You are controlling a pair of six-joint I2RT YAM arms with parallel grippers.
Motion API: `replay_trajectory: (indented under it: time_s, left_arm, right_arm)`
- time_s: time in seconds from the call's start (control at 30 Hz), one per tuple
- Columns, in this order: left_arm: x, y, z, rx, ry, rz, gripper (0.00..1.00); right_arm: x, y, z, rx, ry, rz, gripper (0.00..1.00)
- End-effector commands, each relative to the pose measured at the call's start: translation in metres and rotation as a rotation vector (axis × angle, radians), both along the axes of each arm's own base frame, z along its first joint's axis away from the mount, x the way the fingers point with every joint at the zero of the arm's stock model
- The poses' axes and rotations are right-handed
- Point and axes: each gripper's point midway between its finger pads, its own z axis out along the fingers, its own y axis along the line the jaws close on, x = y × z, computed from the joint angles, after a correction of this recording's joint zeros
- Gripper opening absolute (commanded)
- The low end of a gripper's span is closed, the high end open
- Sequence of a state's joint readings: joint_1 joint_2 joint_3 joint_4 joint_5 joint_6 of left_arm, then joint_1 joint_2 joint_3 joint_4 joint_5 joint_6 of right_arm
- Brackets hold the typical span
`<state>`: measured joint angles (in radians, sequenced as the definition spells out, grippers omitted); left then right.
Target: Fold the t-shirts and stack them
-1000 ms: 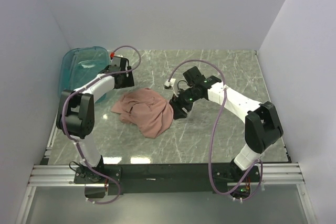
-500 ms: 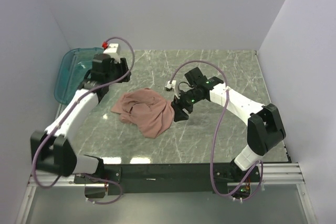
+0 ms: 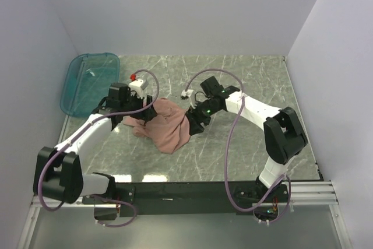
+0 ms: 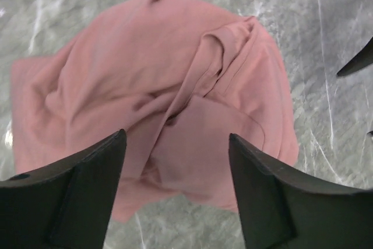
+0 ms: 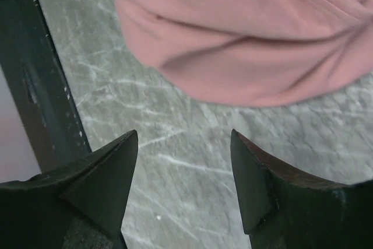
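Note:
A dusty pink t-shirt (image 3: 167, 127) lies crumpled in a heap on the marble table, with no print showing. My left gripper (image 3: 147, 113) hangs over the heap's upper left part, open with nothing between its fingers. The left wrist view looks down at a slant on the folds of the t-shirt (image 4: 157, 97), and the left gripper (image 4: 176, 137) stands over its near edge. My right gripper (image 3: 192, 124) is open at the heap's right edge. In the right wrist view the right gripper (image 5: 184, 136) frames bare marble, with the t-shirt (image 5: 250, 33) just beyond its tips.
A teal translucent bin (image 3: 87, 81) sits at the table's back left corner. A black rail (image 3: 192, 189) runs along the near edge, and a dark strip (image 5: 35, 86) shows at the left of the right wrist view. White walls close in three sides.
My left arm has swung away from the bin and come over the left part of the shirt. The right gripper has hardly moved.

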<state>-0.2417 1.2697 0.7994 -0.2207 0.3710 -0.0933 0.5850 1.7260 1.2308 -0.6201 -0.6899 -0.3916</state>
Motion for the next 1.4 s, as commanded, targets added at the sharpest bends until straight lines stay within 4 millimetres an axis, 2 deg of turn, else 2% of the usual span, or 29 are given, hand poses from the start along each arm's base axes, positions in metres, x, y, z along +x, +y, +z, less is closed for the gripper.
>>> replay_trajectory:
  time_s: [0.0, 0.07, 0.17, 0.27, 0.37, 0.47, 0.57, 0.6, 0.67, 0.83, 0.87, 1.0, 1.17, 1.37]
  left_arm:
    - [0.021, -0.029, 0.025, -0.033, -0.127, -0.152, 0.75]
    - [0.030, -0.033, 0.011, 0.012, -0.083, -0.173, 0.71]
    - [0.033, -0.039, -0.012, 0.081, 0.002, -0.179, 0.65]
    - [0.034, -0.038, -0.026, 0.125, 0.036, -0.156, 0.61]
    - [0.036, -0.035, -0.029, 0.170, 0.030, -0.133, 0.56]
    - [0.035, -0.038, -0.028, 0.183, 0.022, -0.128, 0.40]
    - [0.033, -0.039, -0.025, 0.192, 0.014, -0.123, 0.19]
    - [0.031, -0.039, -0.025, 0.198, 0.010, -0.121, 0.01]
    - [0.030, -0.037, -0.015, 0.198, -0.023, -0.099, 0.00]
    - [0.024, -0.038, 0.022, 0.127, -0.172, -0.091, 0.00]
    - [0.020, -0.039, 0.034, 0.078, -0.197, -0.064, 0.00]
    - [0.006, -0.037, 0.057, 0.011, -0.269, -0.051, 0.00]
    - [-0.009, -0.033, 0.067, -0.023, -0.308, -0.045, 0.00]
    - [-0.011, -0.032, 0.061, -0.015, -0.284, -0.046, 0.00]
  right_arm:
    - [0.009, -0.006, 0.031, 0.098, -0.010, 0.041, 0.72]
    - [0.011, -0.017, 0.038, 0.129, -0.014, 0.037, 0.71]
    - [0.012, -0.026, 0.042, 0.170, -0.002, 0.024, 0.71]
    - [0.013, -0.028, 0.042, 0.181, 0.010, 0.018, 0.71]
    - [0.015, -0.026, 0.041, 0.183, 0.015, 0.010, 0.71]
    - [0.021, -0.024, 0.036, 0.185, 0.016, -0.023, 0.71]
    - [0.028, -0.016, 0.023, 0.183, 0.065, -0.103, 0.71]
    - [0.030, -0.014, 0.018, 0.173, 0.075, -0.115, 0.71]
    - [0.034, -0.008, 0.004, 0.124, 0.095, -0.155, 0.70]
    - [0.042, 0.005, -0.007, 0.111, 0.157, -0.231, 0.70]
    - [0.046, 0.005, -0.007, 0.113, 0.151, -0.244, 0.70]
    - [0.059, 0.003, -0.022, 0.064, 0.148, -0.303, 0.70]
    - [0.065, 0.014, -0.031, 0.042, 0.206, -0.304, 0.68]
    - [0.082, 0.022, -0.053, -0.015, 0.239, -0.325, 0.65]
